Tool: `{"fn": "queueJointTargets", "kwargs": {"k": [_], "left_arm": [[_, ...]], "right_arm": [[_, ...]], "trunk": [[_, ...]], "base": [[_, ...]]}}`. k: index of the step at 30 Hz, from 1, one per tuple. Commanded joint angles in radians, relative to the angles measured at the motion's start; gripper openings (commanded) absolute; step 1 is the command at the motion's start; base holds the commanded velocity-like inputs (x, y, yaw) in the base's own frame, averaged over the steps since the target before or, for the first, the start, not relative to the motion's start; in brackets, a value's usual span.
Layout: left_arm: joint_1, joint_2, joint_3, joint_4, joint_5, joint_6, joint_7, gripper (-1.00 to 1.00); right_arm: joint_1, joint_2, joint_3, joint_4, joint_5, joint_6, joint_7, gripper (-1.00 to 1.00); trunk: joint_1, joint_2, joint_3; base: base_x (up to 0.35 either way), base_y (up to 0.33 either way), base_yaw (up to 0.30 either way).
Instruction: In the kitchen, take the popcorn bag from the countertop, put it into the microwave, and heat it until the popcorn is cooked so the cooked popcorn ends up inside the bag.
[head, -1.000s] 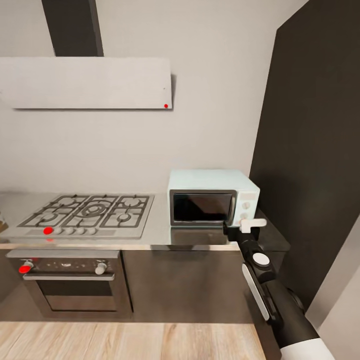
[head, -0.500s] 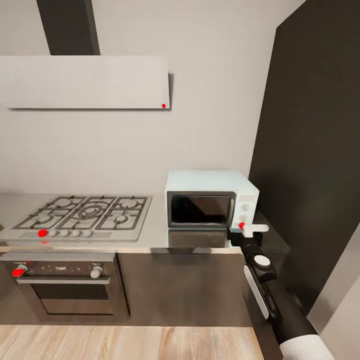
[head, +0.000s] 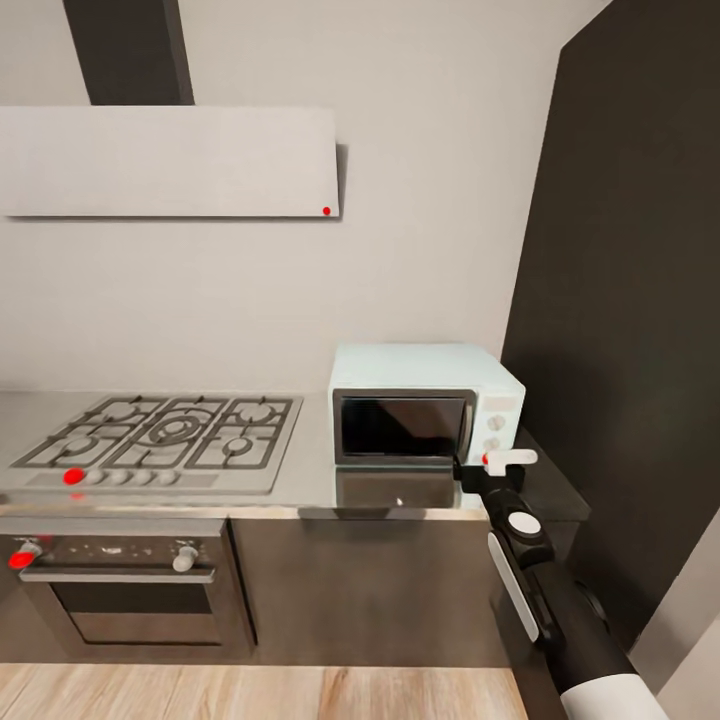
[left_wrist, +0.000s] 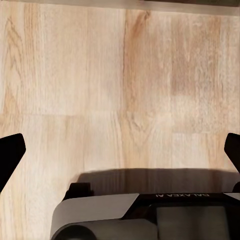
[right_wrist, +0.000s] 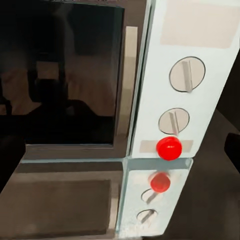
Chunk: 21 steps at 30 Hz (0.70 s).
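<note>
While the microwave (head: 425, 405) sits shut on the countertop (head: 310, 480) at 3 o'clock from the hob (head: 160, 440), the right gripper (head: 497, 462) hovers by its knobs, jaws unreadable, no popcorn bag spotted, so heating looks pending.

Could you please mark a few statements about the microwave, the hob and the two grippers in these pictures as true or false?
1. The microwave has its door shut. True.
2. The microwave stands to the left of the gas hob. False: in the head view it stands to the hob's right, next to the dark tall cabinet.
3. The right gripper is near the microwave's control panel. True: the right wrist view looks at the two knobs and the red light.
4. The left gripper holds a popcorn bag. False: its fingers are spread, with only wood floor between them.
5. The oven sits above the hob. False: it is below it.
</note>
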Motion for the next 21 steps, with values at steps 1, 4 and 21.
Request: {"fn": "queueJointTargets", "kwargs": {"k": [1, 4, 21], "left_arm": [[-0.001, 0.0, 0.0, 0.001, 0.001, -0.003, 0.001, 1.0], [-0.001, 0.0, 0.0, 0.001, 0.001, -0.003, 0.001, 1.0], [-0.001, -0.001, 0.0, 0.001, 0.001, -0.003, 0.001, 1.0]], "right_arm": [[-0.001, -0.001, 0.003, -0.001, -0.001, 0.006, -0.008, 1.0], [0.0, 0.0, -0.001, 0.0, -0.002, 0.007, -0.008, 1.0], [-0.006, 0.001, -0.007, 0.014, -0.002, 0.007, -0.008, 1.0]], "trunk": [[0.0, -0.001, -0.001], [0.0, -0.001, -0.001], [0.0, -0.001, -0.001]], "base": [[0.074, 0.0, 0.0], [0.032, 0.0, 0.0], [0.067, 0.0, 0.0]]}}
